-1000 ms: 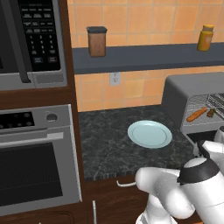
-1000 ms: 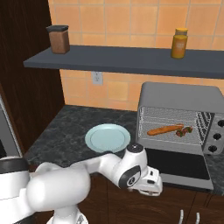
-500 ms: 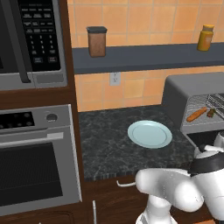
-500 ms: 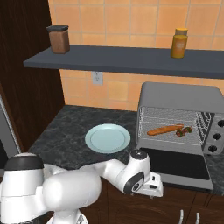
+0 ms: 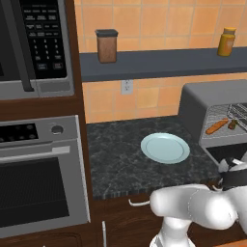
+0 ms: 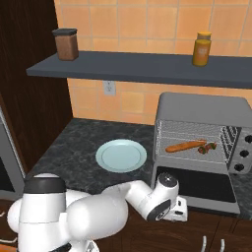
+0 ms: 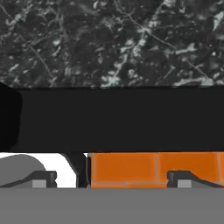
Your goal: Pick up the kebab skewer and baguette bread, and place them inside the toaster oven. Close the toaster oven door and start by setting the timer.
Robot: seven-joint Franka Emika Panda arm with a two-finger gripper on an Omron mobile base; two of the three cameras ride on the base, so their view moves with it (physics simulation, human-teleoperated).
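The grey metal toaster oven (image 6: 202,135) with its rounded top stands on the dark speckled stone worktop (image 6: 74,147), against the orange tiled wall. Its door (image 6: 197,189), a dark glass panel in a light grey frame, lies folded down flat in front of the box, so the wire rack inside is open to sight. On that rack lie the slim orange-brown baguette bread (image 6: 184,146) and, just to its right and close to its end, the short kebab skewer (image 6: 208,147) with dark reddish and green chunks; in the left base view the same pair, baguette (image 5: 216,126) and skewer (image 5: 233,124), rest on the rack inside the box (image 5: 212,113). A round pale blue plate (image 6: 121,155) sits on the worktop to the left of the oven, apart from it. The white arm reaches low in front of the worktop, and the hand (image 6: 178,211) hangs just below the front edge of the lowered door, with nothing between its fingers; in the hand view the two dark fingertips (image 7: 41,178) stand far apart, as wide as they go, empty, before an orange surface and a white-and-grey shape. A brown canister (image 6: 66,44) and a yellow jar (image 6: 201,48) stand on the grey wall shelf (image 6: 133,69) above.
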